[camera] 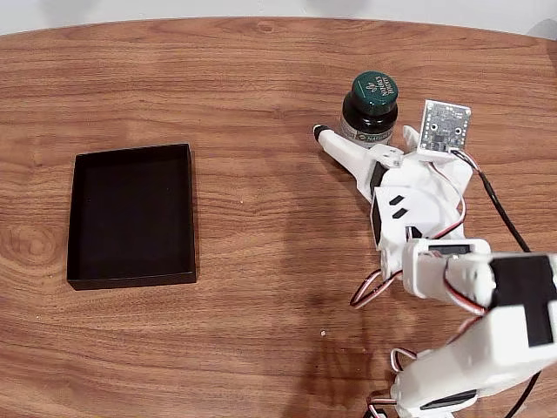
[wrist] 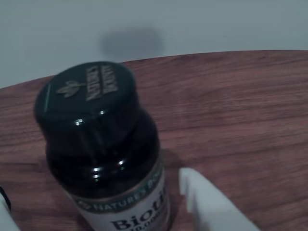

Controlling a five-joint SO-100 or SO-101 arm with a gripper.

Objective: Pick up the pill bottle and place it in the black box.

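Stretching across the fixed view, the wooden table (camera: 261,78) carries the black box (camera: 131,215) at left, well apart from the white arm (camera: 435,252) at right. The pill bottle (camera: 370,109) stands upright near the far edge, its dark green cap bearing a leaf logo; the wrist view reads "NATURE'S" and "Biotin" on the label. The end effector (camera: 361,139) has its fingers apart, the bottle sitting between them, one white finger (wrist: 211,204) just beside it.
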